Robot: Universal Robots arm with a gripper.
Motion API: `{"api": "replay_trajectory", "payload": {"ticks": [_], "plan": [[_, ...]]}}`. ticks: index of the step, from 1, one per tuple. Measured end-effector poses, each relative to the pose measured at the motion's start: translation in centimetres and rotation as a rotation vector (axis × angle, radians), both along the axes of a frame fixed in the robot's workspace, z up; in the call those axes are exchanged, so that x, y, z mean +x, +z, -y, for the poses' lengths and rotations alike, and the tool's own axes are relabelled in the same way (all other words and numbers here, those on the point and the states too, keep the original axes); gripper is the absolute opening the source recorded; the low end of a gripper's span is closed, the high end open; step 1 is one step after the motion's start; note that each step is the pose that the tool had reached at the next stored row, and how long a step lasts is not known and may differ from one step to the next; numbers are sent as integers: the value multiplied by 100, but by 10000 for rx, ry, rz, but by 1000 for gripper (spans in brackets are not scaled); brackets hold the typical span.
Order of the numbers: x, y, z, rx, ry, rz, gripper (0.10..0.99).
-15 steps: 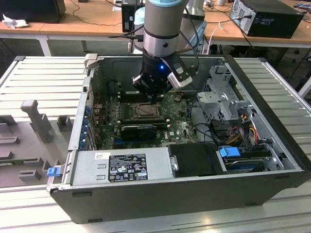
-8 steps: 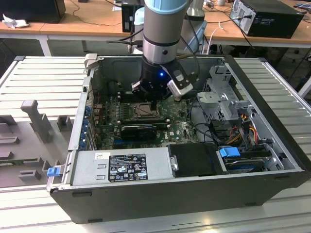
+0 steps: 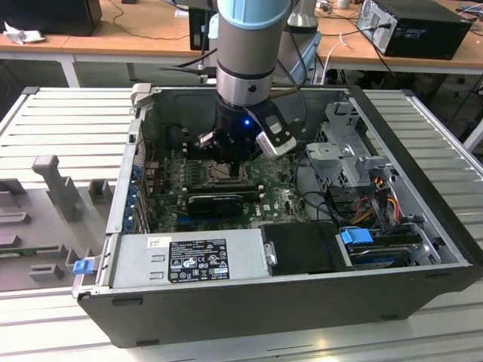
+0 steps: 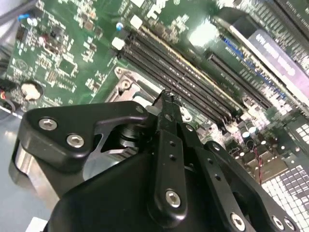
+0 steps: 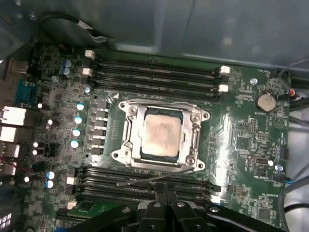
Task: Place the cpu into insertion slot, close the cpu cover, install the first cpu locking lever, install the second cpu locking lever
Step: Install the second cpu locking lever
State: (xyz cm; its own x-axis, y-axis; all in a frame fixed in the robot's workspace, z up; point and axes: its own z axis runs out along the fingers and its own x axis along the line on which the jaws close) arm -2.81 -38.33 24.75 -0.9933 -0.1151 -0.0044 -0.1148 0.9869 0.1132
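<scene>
Claw (image 5: 166,205) low over motherboard (image 5: 241,140), beside covered cpu (image 5: 161,134).

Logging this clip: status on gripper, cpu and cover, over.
Gripper shut, empty, above motherboard. Cpu seated in insertion slot, cpu cover down over it. One thin locking lever sticking out loose.
</scene>
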Motion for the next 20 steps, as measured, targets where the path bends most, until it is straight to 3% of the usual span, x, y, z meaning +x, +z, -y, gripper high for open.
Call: {"api": "replay_trajectory", "payload": {"ticks": [8,13,15,20], "plan": [[-117,-39,9,150,-55,-25,106],[-174,-43,8,518,-64,-29,106],[-210,-60,7,586,-67,-27,106],[-242,-177,8,586,-74,-30,106]]}}
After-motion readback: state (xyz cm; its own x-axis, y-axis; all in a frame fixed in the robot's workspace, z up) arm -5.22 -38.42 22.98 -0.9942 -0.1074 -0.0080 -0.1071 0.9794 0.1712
